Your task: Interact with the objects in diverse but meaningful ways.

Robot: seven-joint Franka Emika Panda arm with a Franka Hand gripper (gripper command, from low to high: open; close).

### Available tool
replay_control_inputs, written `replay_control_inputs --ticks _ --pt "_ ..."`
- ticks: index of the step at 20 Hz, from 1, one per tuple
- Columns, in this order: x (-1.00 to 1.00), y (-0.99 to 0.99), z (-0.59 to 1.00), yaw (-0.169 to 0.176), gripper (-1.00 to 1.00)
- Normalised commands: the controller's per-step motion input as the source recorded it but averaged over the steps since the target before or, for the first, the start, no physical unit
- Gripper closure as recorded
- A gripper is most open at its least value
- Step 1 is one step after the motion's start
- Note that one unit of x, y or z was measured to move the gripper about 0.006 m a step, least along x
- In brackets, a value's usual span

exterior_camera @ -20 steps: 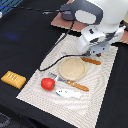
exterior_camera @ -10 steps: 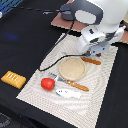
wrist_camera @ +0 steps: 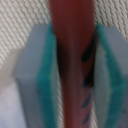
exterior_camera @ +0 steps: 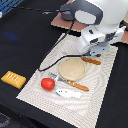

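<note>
Over on the exterior view's left, the ridged bread slab (exterior_camera: 13,78) sits on the black table (exterior_camera: 30,40). On the striped mat (exterior_camera: 102,95) lie the red tomato (exterior_camera: 47,83) and white-and-blue piece (exterior_camera: 67,93). Further right, the gripper (exterior_camera: 93,53) is closing around the sausage stick (wrist_camera: 74,60), teal pads (wrist_camera: 49,75) on both sides.

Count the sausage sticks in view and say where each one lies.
1. The sausage stick lies on the pale mat beside the round plate, between the gripper's fingers. Others could hide behind the arm.
</note>
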Motion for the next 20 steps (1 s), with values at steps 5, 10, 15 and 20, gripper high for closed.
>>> replay_control_inputs --ticks 5,10,15,20 --pt "-0.20 0.37 0.69 0.001 1.00" --pt "-0.62 0.43 1.00 0.044 1.00" --pt "-0.65 0.30 0.97 0.063 1.00" --pt "-0.80 0.06 0.59 0.066 1.00"
